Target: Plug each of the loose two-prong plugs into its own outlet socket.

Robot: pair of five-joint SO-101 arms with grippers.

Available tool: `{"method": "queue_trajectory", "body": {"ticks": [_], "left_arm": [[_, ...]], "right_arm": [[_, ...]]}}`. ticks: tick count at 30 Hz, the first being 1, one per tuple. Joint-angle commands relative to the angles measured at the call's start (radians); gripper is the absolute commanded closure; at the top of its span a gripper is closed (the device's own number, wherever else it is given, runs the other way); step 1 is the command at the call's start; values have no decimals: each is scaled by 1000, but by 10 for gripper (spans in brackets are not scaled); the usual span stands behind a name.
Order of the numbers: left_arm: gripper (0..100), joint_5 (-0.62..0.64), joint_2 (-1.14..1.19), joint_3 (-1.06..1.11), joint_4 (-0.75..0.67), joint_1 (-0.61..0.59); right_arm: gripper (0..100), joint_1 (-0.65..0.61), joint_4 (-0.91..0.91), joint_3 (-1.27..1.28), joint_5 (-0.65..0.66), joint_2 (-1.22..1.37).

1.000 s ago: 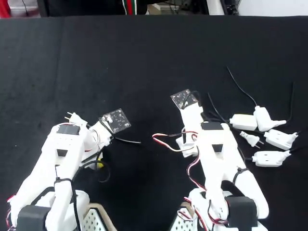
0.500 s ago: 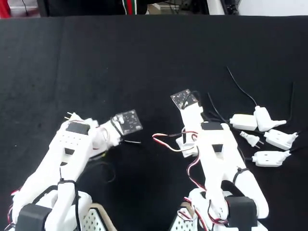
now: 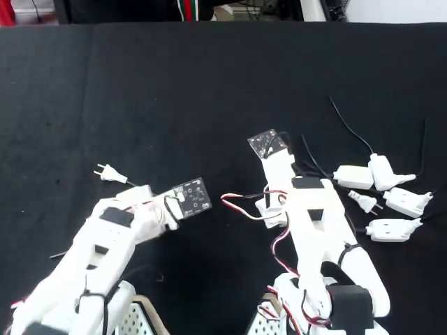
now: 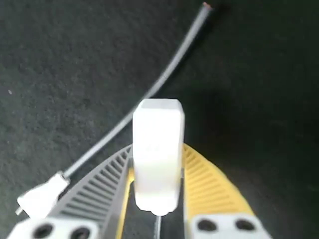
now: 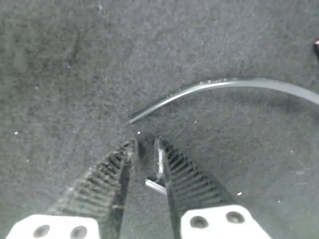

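In the left wrist view my left gripper (image 4: 158,167) is shut on a white socket block (image 4: 158,127), which stands upright between the grey and yellow fingers. Past it a white two-prong plug (image 4: 39,198) lies on the black table with its thin cable (image 4: 164,79) running away. From above, that plug (image 3: 108,172) lies just beyond the left arm (image 3: 115,230). The right gripper (image 5: 144,144) hovers low over the table, fingers nearly together, nothing between them. A second loose plug (image 3: 363,202) lies to the right among several white sockets (image 3: 353,176).
More sockets (image 3: 389,229) with black cables (image 3: 349,125) crowd the right side of the black table (image 3: 209,84). A black cable (image 5: 224,83) curves just ahead of the right gripper. A red and white wire loop (image 3: 241,206) hangs between the two arms.
The left arm has swung to the right and its fingers have moved a little away from its base, uncovering more of the plug by its side. The right arm has kept still.
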Motion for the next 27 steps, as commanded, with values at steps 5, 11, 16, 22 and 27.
{"method": "queue_trajectory", "body": {"ticks": [5, 11, 16, 22, 27], "left_arm": [[720, 104, -387, 8, 324, 2], [692, 158, -747, 2, 569, 2], [692, 155, -1013, 28, 641, -12], [696, 195, -1103, 68, 652, -231], [697, 347, -1105, 77, 697, -443]], "right_arm": [[935, -9, -15, -4, 5, 2], [935, -9, -15, -4, 5, 2], [935, -9, -15, -4, 5, 2], [937, -38, 41, -54, 5, 1], [935, -216, 180, -229, 8, 2]]}}
